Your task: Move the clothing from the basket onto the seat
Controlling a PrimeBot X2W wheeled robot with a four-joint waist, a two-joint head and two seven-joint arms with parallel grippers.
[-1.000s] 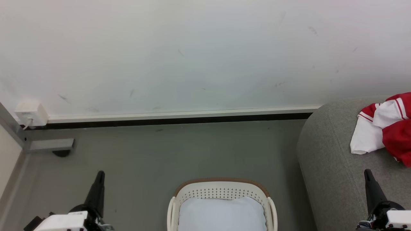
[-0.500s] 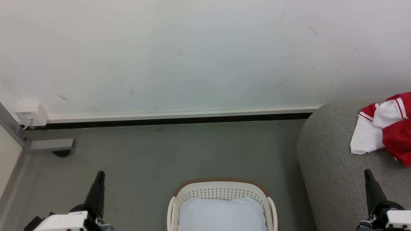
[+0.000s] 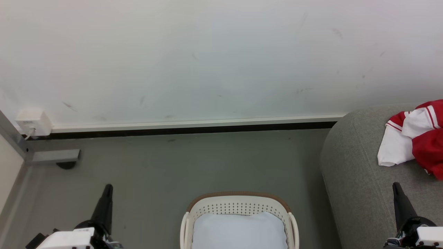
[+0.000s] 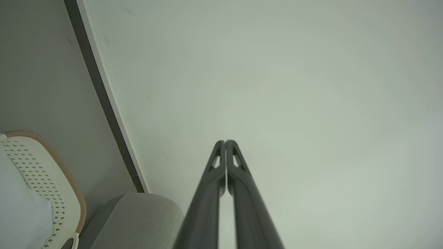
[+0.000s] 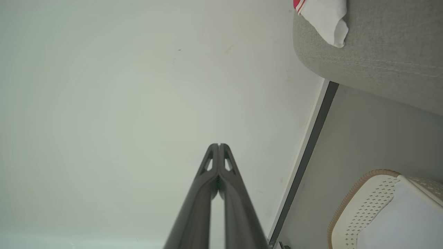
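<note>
Lying crumpled on seat point(image 3: 356, 173): clothing point(image 3: 424, 145), well apart from basket point(image 3: 238, 208) (pale pad point(image 3: 238, 231) sitting inside). Left gripper point(image 3: 108, 187), right gripper point(image 3: 395, 186) both hovering low, fingers pressed together, gripping nothing.

Got a scuffed wall point(image 3: 207, 62) dead ahead of the left gripper point(image 3: 108, 188), socket box point(image 3: 33, 122) up-left of it, pale pad point(image 3: 238, 231) to its right.

Home-like room: grey sofa point(image 3: 360, 193), laundry basket point(image 3: 238, 195), scuffed white wall point(image 3: 207, 62).
</note>
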